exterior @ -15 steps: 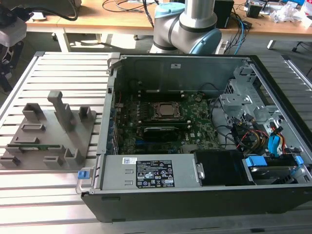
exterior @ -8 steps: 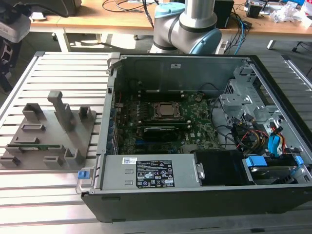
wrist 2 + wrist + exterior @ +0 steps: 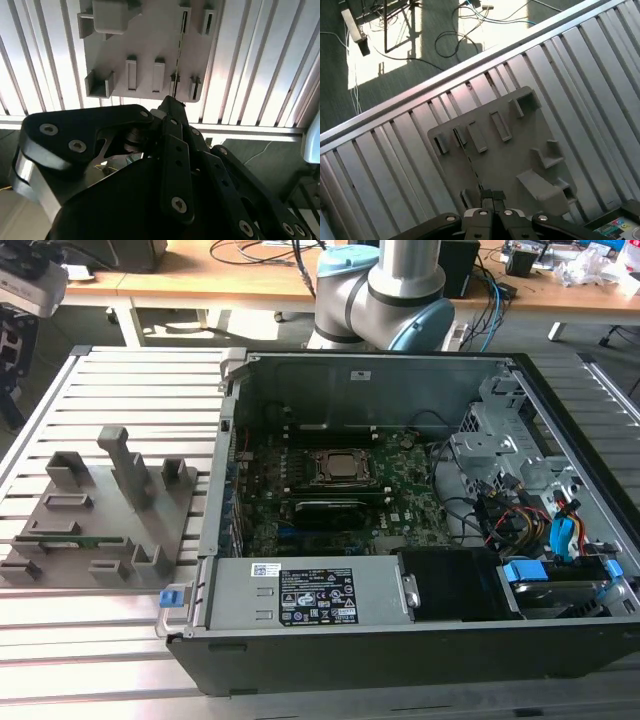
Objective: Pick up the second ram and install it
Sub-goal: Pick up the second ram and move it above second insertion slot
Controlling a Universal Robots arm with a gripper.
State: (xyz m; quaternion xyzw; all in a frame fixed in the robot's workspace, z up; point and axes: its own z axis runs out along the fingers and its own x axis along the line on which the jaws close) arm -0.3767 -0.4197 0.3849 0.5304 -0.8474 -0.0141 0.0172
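Since the slatted desk (image 3: 120, 380) takes up most of the scene, we start there. It carries the open computer case (image 3: 400, 375) on the exterior view's right and the grey tray (image 3: 185, 505) on the exterior view's left. The arm (image 3: 385, 285) rises from behind the case. The motherboard (image 3: 400, 480) lies flat in the case floor.

In both wrist views the gripper (image 3: 493, 195) (image 3: 169, 102) hangs above the tray (image 3: 505, 160) (image 3: 150, 45), well apart from it and touching nothing. We read the fingers (image 3: 487, 196) as pressed together with only a thin seam between them and nothing pinched.

The second ram (image 3: 72, 538) sits in the tray, near the tray edge that faces the exterior camera. It stands on its long edge between small grey blocks, with its long axis along the exterior view's left-right. The first wrist view shows it edge-on as a thin dark line (image 3: 469, 159), and so does the second wrist view (image 3: 179, 55). That line runs away from the fingertips across the tray, and its near end falls right at them in both pictures.

We judge that the stick lies below and ahead of the fingers. Its long axis looks roughly in line with the finger seam, slightly slanted in the first wrist view. So the fingers face its two flat sides rather than its ends. The pick has not begun.
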